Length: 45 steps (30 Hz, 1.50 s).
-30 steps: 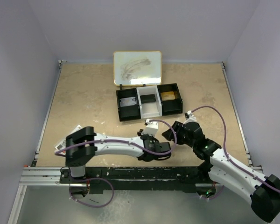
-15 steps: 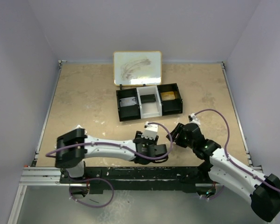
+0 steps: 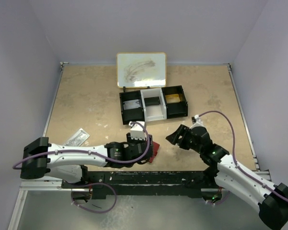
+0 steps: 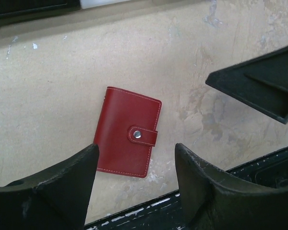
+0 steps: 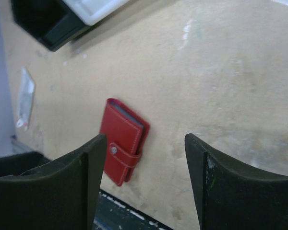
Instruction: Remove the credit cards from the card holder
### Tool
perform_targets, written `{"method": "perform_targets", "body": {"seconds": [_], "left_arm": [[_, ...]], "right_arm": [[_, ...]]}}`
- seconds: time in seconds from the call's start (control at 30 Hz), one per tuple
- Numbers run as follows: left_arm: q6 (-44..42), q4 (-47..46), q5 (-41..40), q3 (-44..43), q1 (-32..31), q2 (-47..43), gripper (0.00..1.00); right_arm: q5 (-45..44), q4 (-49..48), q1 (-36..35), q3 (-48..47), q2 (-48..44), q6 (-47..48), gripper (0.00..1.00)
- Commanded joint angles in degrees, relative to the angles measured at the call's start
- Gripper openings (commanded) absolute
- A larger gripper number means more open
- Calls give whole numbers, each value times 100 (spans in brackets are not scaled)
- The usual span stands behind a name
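Tan, mottled tabletop (image 3: pixel 86 105) fills the cell between plain lilac walls, with a black three-compartment tray (image 3: pixel 134 118) toward the back. The card holder (image 4: pixel 128 139) lies flat on this surface near the front edge, just beside the black base rail (image 4: pixel 149 211). It is folded shut, and its snap tab (image 4: pixel 143 135) is fastened across the open side.

The left gripper (image 4: pixel 137 153) hovers directly above it. Its jaws are spread well apart and have hold of nothing. The right gripper (image 5: pixel 146 141) hangs a little to the right, and its jaws are likewise wide and empty. Its wrist view looks down on the holder's tab edge, where a pale sliver of the inner sleeves shows.

The step in hand looks like getting a first grip and undoing the snap, since no card can come out while the holder is shut. One arm should probably pin or pinch the spine side, away from the tab. The other arm can then catch the free end of the tab and peel it up and outward.

The holder is thin and lies flush on the table, so a straight descent may only push it about. A finger slipped under the long edge, or the holder nudged against the rail, would likely give better purchase. The leather looks smooth, so the grip should be firm but not so tight that it clamps the covers together.
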<state>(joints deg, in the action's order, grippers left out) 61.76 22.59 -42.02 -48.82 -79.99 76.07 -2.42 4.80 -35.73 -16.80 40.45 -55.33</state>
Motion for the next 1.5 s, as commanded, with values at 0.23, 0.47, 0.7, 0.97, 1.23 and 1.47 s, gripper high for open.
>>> {"method": "perform_targets", "body": {"seconds": [0.23,0.47,0.7,0.97,1.23,1.47], "left_arm": [[532,-1649,608,1954,878,-1781,63],[985,-1430,489,2123,897,-1513,63],[1302,-1423,196,2229,897,-1504,63],[1497,-1310,-25,2220,888,-1555,62],[1560,-1182,-4,2392,888,-1804,62],[1415,-1466,191,2448,888,-1691,62]], "right_arm": [[2128,-2025,-22,124,794,868,57],[2007,-1126,-214,-870,1649,1694,48],[1242,-347,-809,-1474,2034,2004,45],[520,191,-1774,-2061,2910,1957,46],[7,421,-2161,-2439,3462,2079,45],[-153,554,-2227,-2623,3953,2290,46]]}}
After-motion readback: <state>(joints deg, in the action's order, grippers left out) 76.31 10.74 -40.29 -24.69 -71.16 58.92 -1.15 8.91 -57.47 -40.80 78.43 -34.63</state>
